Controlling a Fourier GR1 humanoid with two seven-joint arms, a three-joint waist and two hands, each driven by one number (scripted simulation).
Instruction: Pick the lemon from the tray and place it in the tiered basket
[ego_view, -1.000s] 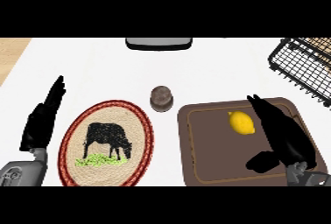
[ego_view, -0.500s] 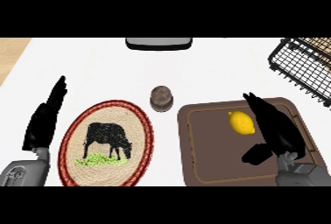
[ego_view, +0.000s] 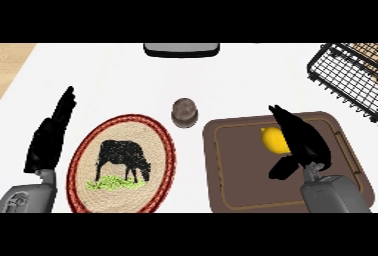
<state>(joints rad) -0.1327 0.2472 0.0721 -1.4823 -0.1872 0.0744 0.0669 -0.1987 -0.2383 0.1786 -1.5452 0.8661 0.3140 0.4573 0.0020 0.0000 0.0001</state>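
Right hand (ego_view: 301, 142), fingers open, is now sliding left over the brown tray (ego_view: 236, 190), partly covering the lemon (ego_view: 271, 140) it previously flanked.

matt brown tray (ego_view: 236, 190), black wire basket (ego_view: 347, 75)

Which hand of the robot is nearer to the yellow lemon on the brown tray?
Right. The right hand is over the brown tray, overlapping the yellow lemon at its right side. The left hand rests far left, beyond the round woven plate.
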